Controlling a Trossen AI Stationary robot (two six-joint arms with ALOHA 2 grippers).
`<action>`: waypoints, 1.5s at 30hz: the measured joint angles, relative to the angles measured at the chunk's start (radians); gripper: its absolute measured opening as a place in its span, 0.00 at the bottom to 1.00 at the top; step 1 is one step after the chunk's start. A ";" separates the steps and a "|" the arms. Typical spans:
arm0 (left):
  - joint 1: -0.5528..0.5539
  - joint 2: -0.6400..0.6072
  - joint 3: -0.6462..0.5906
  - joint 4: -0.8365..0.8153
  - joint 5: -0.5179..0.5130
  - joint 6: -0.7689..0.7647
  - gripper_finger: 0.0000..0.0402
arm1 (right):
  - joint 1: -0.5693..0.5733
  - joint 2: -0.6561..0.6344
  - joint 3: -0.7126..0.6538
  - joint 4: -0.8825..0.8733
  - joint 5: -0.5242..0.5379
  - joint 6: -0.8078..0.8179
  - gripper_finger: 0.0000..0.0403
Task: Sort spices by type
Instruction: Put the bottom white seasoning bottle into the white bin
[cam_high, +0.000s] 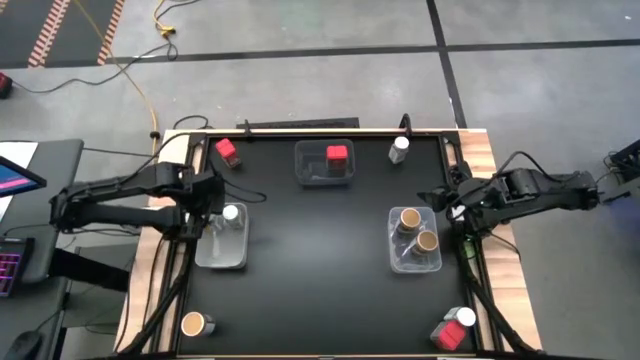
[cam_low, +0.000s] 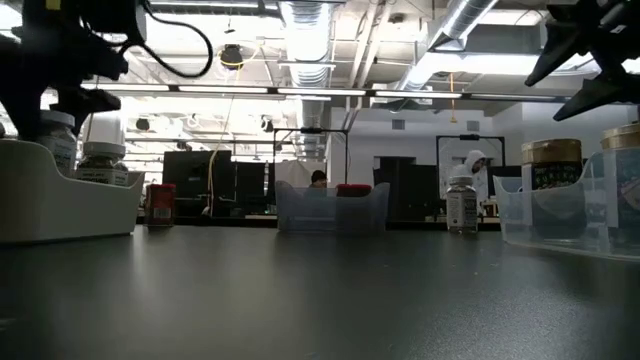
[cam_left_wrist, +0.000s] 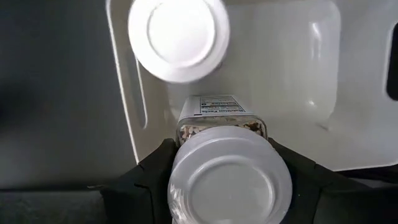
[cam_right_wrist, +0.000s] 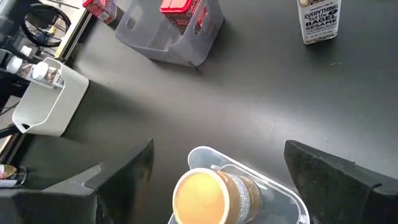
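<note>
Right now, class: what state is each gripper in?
Left gripper: shut on a white-capped square spice jar over the white plastic bin.
Right gripper: open, empty.

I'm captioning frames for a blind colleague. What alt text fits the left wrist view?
Seen from directly above, the left gripper is shut on a white-capped jar, holding it over a white bin. A second white-capped jar already stands in the bin, which sits on a black table.

Held white-capped jar (cam_left_wrist: 230, 177): cut off at the left wrist picture's lower edge, label mostly hidden behind its cap. Right bin (cam_low: 575, 215) runs off the low view's edge. Labels on the tan-lidded jars (cam_high: 418, 230) too small to read.
</note>
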 joint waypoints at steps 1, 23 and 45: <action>0.009 0.000 -0.013 0.003 0.000 0.009 0.49 | 0.000 0.000 0.000 0.000 0.000 0.000 0.95; 0.106 0.029 -0.065 0.085 0.012 0.052 0.49 | 0.000 0.000 0.000 0.000 0.000 0.000 0.95; 0.120 0.085 -0.096 0.126 0.018 0.010 0.56 | 0.000 0.000 0.000 0.000 0.000 0.000 0.95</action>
